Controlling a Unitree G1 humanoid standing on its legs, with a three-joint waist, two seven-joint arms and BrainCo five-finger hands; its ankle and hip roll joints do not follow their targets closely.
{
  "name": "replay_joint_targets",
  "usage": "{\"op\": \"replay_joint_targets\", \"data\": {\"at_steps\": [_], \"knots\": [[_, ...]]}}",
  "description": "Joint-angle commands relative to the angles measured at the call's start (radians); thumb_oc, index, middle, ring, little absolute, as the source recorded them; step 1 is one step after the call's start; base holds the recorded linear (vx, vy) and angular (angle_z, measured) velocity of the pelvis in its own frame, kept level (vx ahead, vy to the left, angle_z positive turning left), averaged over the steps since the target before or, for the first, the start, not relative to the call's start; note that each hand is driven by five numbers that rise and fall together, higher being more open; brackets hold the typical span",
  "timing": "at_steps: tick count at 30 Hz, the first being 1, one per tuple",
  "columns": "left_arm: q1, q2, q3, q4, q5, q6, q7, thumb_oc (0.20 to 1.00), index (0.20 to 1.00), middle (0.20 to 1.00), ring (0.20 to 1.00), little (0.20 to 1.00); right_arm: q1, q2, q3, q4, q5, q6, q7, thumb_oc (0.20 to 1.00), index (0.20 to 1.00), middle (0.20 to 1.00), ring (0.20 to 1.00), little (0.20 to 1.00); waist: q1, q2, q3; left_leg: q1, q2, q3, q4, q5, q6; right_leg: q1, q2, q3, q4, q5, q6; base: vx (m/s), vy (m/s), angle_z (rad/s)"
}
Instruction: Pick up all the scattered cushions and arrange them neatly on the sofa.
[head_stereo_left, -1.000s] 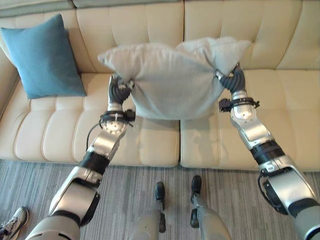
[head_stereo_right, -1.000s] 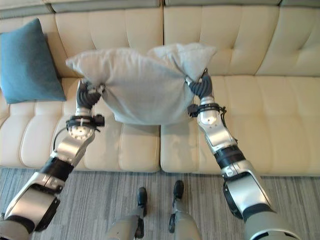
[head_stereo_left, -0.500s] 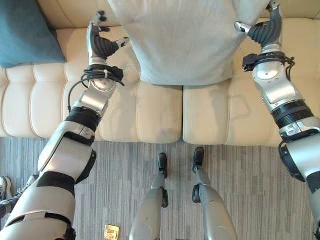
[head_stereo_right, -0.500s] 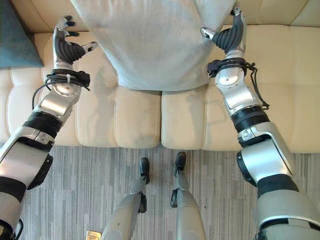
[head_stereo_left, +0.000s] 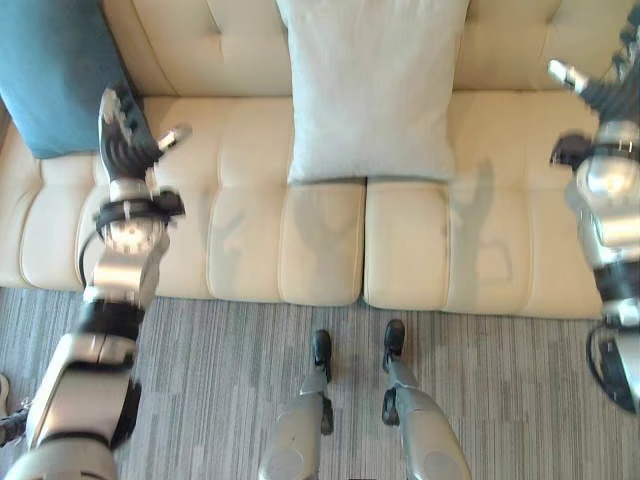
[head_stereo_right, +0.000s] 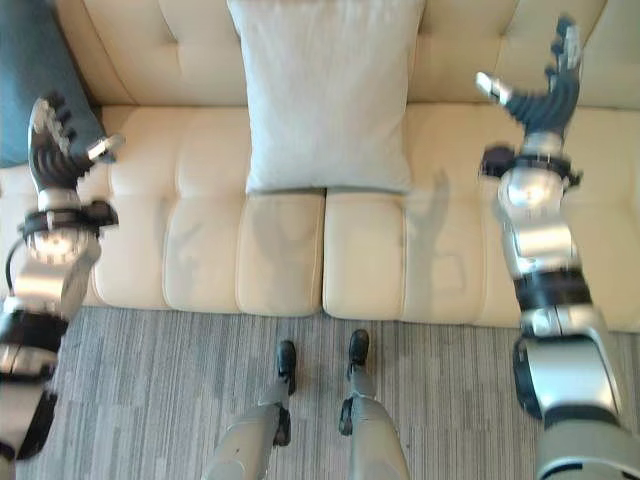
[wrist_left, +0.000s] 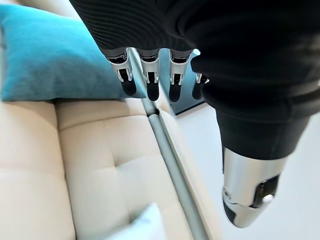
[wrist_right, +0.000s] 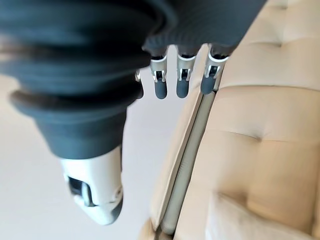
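A light grey cushion leans upright against the backrest of the cream sofa, over the seam between two seat pads. A teal cushion rests against the backrest at the sofa's left end. My left hand hovers open above the seat, between the two cushions, holding nothing. Off to the grey cushion's right, my right hand is raised with straight fingers and is empty too. The teal cushion also shows past the fingers in the left wrist view.
Grey striped carpet runs along the sofa's front edge. The seat pads to the right of the grey cushion lie bare.
Both hands have let go of the grey cushion and drawn apart to the sides. The cushion now stands against the backrest. The camera has also tilted.
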Motion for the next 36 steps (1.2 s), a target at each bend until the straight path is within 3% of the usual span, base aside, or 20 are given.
{"op": "replay_joint_targets", "data": {"at_steps": [1, 2, 6, 11, 12, 14, 16, 19, 21, 22, 23, 24, 29, 30, 31, 32, 34, 36], "knots": [[0.218, -0.066, 0.039, 0.036, -0.008, 0.013, -0.125, 1.000, 1.000, 1.000, 1.000, 1.000, 0.305, 0.071, -0.059, -0.039, 0.023, -0.029, 0.185, 1.000, 1.000, 1.000, 1.000, 1.000, -0.016, -0.031, -0.164, 0.076, 0.013, 0.007, -0.006, -0.104, -0.053, 0.064, -0.066, 0.025, 0.085, -0.159, 0.113, 0.09, 0.052, -0.10], [0.222, -0.066, 0.039, 0.033, -0.007, 0.014, -0.125, 1.000, 1.000, 1.000, 1.000, 1.000, 0.310, 0.072, -0.060, -0.043, 0.022, -0.028, 0.186, 1.000, 1.000, 1.000, 1.000, 1.000, -0.016, -0.032, -0.167, 0.073, 0.012, 0.007, -0.006, -0.100, -0.053, 0.064, -0.066, 0.025, 0.082, -0.154, 0.113, 0.12, 0.081, 0.00], [0.517, -0.182, 0.107, 0.088, 0.109, 0.092, -0.219, 1.000, 1.000, 1.000, 1.000, 1.000, 0.630, 0.199, -0.117, 0.017, -0.044, 0.009, 0.317, 1.000, 1.000, 1.000, 1.000, 1.000, -0.043, -0.063, -0.221, 0.180, 0.010, 0.038, -0.006, -0.141, -0.032, 0.152, -0.068, 0.044, 0.063, -0.148, 0.125, 0.02, 0.105, -0.06], [0.609, -0.211, 0.086, 0.216, 0.233, 0.125, -0.270, 1.000, 1.000, 1.000, 1.000, 1.000, 0.735, 0.237, -0.057, 0.153, -0.188, 0.042, 0.360, 1.000, 1.000, 1.000, 1.000, 1.000, -0.060, -0.088, -0.233, 0.222, 0.001, 0.078, -0.006, -0.155, -0.012, 0.150, -0.071, 0.088, 0.065, -0.100, 0.145, -0.15, 0.128, -0.38], [0.624, -0.217, 0.075, 0.269, 0.261, 0.135, -0.280, 1.000, 1.000, 1.000, 1.000, 1.000, 0.736, 0.254, -0.022, 0.223, -0.232, 0.048, 0.350, 1.000, 1.000, 1.000, 1.000, 1.000, -0.061, -0.095, -0.217, 0.220, -0.004, 0.096, -0.006, -0.154, -0.001, 0.124, -0.076, 0.106, 0.077, -0.062, 0.174, -0.23, 0.084, -0.51], [0.618, -0.213, 0.064, 0.303, 0.276, 0.135, -0.277, 1.000, 1.000, 1.000, 1.000, 1.000, 0.725, 0.262, 0.000, 0.255, -0.242, 0.053, 0.349, 1.000, 1.000, 1.000, 1.000, 1.000, -0.061, -0.100, -0.203, 0.217, -0.004, 0.114, -0.006, -0.149, 0.004, 0.103, -0.081, 0.114, 0.103, -0.041, 0.188, -0.31, 0.063, -0.58], [0.584, -0.198, 0.034, 0.346, 0.286, 0.134, -0.273, 1.000, 1.000, 1.000, 1.000, 1.000, 0.706, 0.278, 0.047, 0.294, -0.258, 0.050, 0.339, 1.000, 1.000, 1.000, 1.000, 1.000, -0.049, -0.097, -0.170, 0.206, 0.009, 0.120, -0.006, -0.129, 0.010, 0.090, -0.073, 0.129, 0.189, -0.087, 0.186, -0.40, 0.026, -0.71], [0.555, -0.186, -0.006, 0.359, 0.298, 0.134, -0.267, 1.000, 1.000, 1.000, 1.000, 1.000, 0.702, 0.283, 0.075, 0.326, -0.250, 0.046, 0.328, 1.000, 1.000, 1.000, 1.000, 1.000, -0.030, -0.079, -0.159, 0.161, 0.035, 0.121, 0.006, -0.088, 0.020, 0.121, -0.061, 0.122, 0.406, -0.188, 0.149, -0.42, -0.010, -0.11], [0.548, -0.194, -0.017, 0.353, 0.280, 0.137, -0.260, 1.000, 1.000, 1.000, 1.000, 1.000, 0.698, 0.288, 0.081, 0.324, -0.257, 0.049, 0.323, 1.000, 1.000, 1.000, 1.000, 1.000, -0.020, -0.077, -0.169, 0.138, 0.038, 0.109, 0.006, -0.071, 0.018, 0.137, -0.046, 0.134, 0.507, -0.201, 0.142, -0.31, -0.122, 0.11], [0.530, -0.207, -0.039, 0.359, 0.277, 0.133, -0.244, 1.000, 1.000, 1.000, 1.000, 1.000, 0.686, 0.291, 0.089, 0.324, -0.243, 0.048, 0.316, 1.000, 1.000, 1.000, 1.000, 1.000, 0.003, -0.091, -0.187, 0.100, 0.032, 0.096, 0.005, -0.048, 0.004, 0.218, -0.025, 0.125, 0.381, -0.265, 0.121, -0.20, -0.153, 0.14], [0.530, -0.207, -0.039, 0.359, 0.277, 0.132, -0.244, 1.000, 1.000, 1.000, 1.000, 1.000, 0.685, 0.292, 0.088, 0.325, -0.243, 0.047, 0.316, 1.000, 1.000, 1.000, 1.000, 1.000, 0.001, -0.092, -0.185, 0.102, 0.031, 0.094, 0.005, -0.048, 0.004, 0.223, -0.026, 0.122, 0.377, -0.265, 0.121, -0.32, -0.280, 0.28], [0.505, -0.216, -0.049, 0.368, 0.276, 0.129, -0.227, 1.000, 1.000, 1.000, 1.000, 1.000, 0.665, 0.287, 0.097, 0.311, -0.221, 0.051, 0.304, 1.000, 1.000, 1.000, 1.000, 1.000, 0.008, -0.095, -0.189, 0.043, 0.042, 0.090, 0.002, -0.003, -0.023, 0.260, 0.008, 0.125, 0.248, -0.315, 0.091, -0.20, -0.161, 0.20], [0.488, -0.240, -0.068, 0.361, 0.274, 0.129, -0.211, 1.000, 1.000, 1.000, 1.000, 1.000, 0.650, 0.263, 0.092, 0.298, -0.195, 0.051, 0.286, 1.000, 1.000, 1.000, 1.000, 1.000, 0.000, -0.078, -0.180, -0.024, 0.059, 0.091, 0.007, 0.051, -0.069, 0.280, 0.041, 0.126, 0.095, -0.295, 0.060, -0.25, -0.138, 0.19], [0.481, -0.244, -0.072, 0.356, 0.275, 0.129, -0.213, 1.000, 1.000, 1.000, 1.000, 1.000, 0.643, 0.255, 0.091, 0.300, -0.196, 0.055, 0.285, 1.000, 1.000, 1.000, 1.000, 1.000, 0.000, -0.078, -0.169, -0.033, 0.051, 0.078, 0.029, 0.036, -0.068, 0.270, 0.034, 0.123, 0.087, -0.284, 0.061, -0.44, -0.045, 0.15], [0.483, -0.244, -0.081, 0.342, 0.295, 0.127, -0.222, 1.000, 1.000, 1.000, 1.000, 1.000, 0.640, 0.249, 0.087, 0.289, -0.192, 0.056, 0.282, 1.000, 1.000, 1.000, 1.000, 1.000, -0.013, -0.090, -0.160, -0.016, 0.021, 0.039, 0.102, -0.041, -0.049, 0.249, 0.007, 0.113, 0.078, -0.252, 0.070, -0.33, -0.017, -0.02], [0.482, -0.244, -0.081, 0.342, 0.295, 0.127, -0.222, 1.000, 1.000, 1.000, 1.000, 1.000, 0.640, 0.248, 0.087, 0.289, -0.192, 0.056, 0.282, 1.000, 1.000, 1.000, 1.000, 1.000, -0.013, -0.089, -0.162, -0.020, 0.022, 0.038, 0.103, -0.040, -0.049, 0.246, 0.008, 0.112, 0.077, -0.250, 0.070, -0.28, -0.004, -0.10], [0.494, -0.244, -0.083, 0.332, 0.309, 0.126, -0.230, 1.000, 1.000, 1.000, 1.000, 1.000, 0.645, 0.245, 0.085, 0.280, -0.192, 0.056, 0.288, 1.000, 1.000, 1.000, 1.000, 1.000, -0.023, -0.105, -0.165, 0.019, -0.006, -0.010, 0.162, -0.120, -0.036, 0.222, -0.011, 0.128, 0.077, -0.215, 0.073, -0.14, 0.018, -0.05], [0.503, -0.255, -0.088, 0.328, 0.299, 0.127, -0.232, 1.000, 1.000, 1.000, 1.000, 1.000, 0.649, 0.252, 0.085, 0.275, -0.187, 0.056, 0.294, 1.000, 1.000, 1.000, 1.000, 1.000, -0.031, -0.104, -0.172, 0.060, -0.025, -0.059, 0.163, -0.159, -0.029, 0.205, -0.005, 0.156, 0.077, -0.206, 0.073, -0.09, 0.049, -0.31]]}}
